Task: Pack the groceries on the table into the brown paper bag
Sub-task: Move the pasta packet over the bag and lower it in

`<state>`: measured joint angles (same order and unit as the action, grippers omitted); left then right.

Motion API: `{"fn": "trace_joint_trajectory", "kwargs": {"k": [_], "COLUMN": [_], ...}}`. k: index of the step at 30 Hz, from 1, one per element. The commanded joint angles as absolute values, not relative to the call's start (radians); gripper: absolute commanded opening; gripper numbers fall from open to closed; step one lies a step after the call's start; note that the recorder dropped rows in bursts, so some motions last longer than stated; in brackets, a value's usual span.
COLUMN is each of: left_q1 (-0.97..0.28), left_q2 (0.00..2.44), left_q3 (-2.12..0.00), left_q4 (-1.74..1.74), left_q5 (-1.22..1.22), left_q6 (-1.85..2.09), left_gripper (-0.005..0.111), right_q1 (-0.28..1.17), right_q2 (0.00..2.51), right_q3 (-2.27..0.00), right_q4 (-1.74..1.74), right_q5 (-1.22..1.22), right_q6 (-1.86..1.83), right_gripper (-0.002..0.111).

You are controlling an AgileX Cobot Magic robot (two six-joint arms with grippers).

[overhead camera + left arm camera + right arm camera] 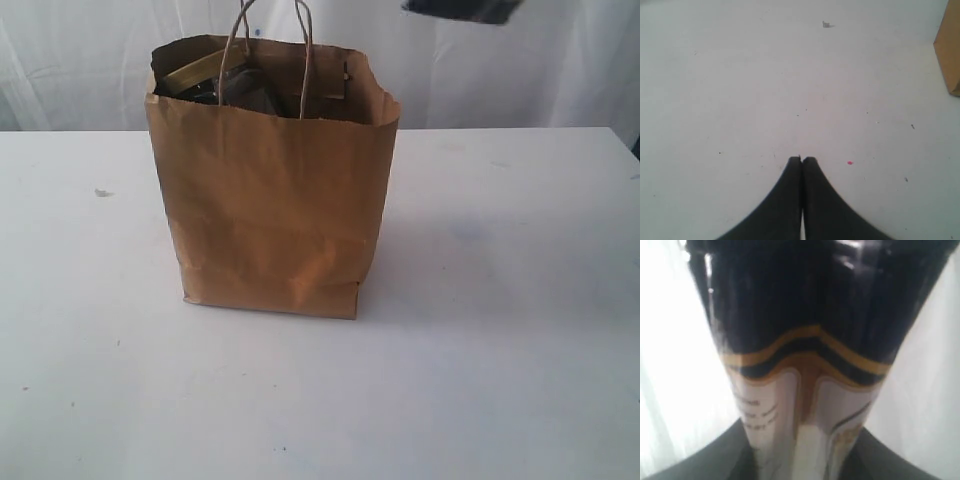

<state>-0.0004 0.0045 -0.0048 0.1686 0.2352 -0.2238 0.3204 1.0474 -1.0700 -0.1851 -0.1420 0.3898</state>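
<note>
White cloth point(520, 60) is seen behind a plain white worktop point(500, 300). On that worktop the brown paper bag point(270, 220) is stood upright, a little left of the middle of the exterior view, with its ragged rim open and its twisted cord handles point(304, 50) raised above it. Inside the mouth, dark items point(250, 90) and a gold-toned edge point(195, 72) are glimpsed; which groceries they are cannot be told.

The long dark-blue noodle packet point(805, 300) is held off the worktop. In the right wrist view nearly the whole picture is filled by it: the far part is dark, wavy gold bands are drawn across it, and a pale printed panel is seen nearer the camera, with white cloth showing on either side. The packet is gripped by the right fingers point(700, 465), which are closed partway upon it, one at each side of its near end. At the upper edge of the exterior view, above and to the right of the bag, a dark cropped shape point(462, 8) is seen; whether it is packet or arm cannot be made out.

The left fingers point(792, 180) are pressed fully together with nothing between them and are poised over bare worktop. One corner of the bag is caught at the edge of the left wrist view, well apart from them. A tiny pink speck point(849, 162) is seen on the worktop near the fingertips, and a small grey crumb point(826, 24) farther off
</note>
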Motion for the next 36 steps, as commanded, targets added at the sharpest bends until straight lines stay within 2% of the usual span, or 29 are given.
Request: {"fn": "trace_joint_trajectory", "kwargs": {"k": [1,7,16,27,36], "left_q1": [-0.005,-0.005,-0.005,-0.005,-0.005], "left_q2": [0.000,0.000,0.000,0.000,0.000], "left_q3": [0.000,0.000,0.000,0.000,0.000], "left_q4": [0.165,0.165,0.165,0.165,0.165], "left_q5": [0.231,0.231,0.231,0.231,0.231], "left_q6": [-0.223,-0.223,-0.223,-0.223,-0.223], "left_gripper": [0.000,0.000,0.000,0.000,0.000], "right_q1": [0.365,0.423,0.497,0.499,0.499], "right_q2": [1.122,1.249,1.384,1.467,1.545], "right_q3": [-1.086,-1.130,-1.201,-1.199,-1.199], "right_q4": [-0.178,-0.178,-0.192,-0.185,-0.197], "right_q5": [-0.439,-0.552,-0.533,-0.436,-0.451], "right_q6": [0.517,0.517,0.415,0.350,0.350], "right_gripper": [0.000,0.000,0.000,0.000,0.000]}}
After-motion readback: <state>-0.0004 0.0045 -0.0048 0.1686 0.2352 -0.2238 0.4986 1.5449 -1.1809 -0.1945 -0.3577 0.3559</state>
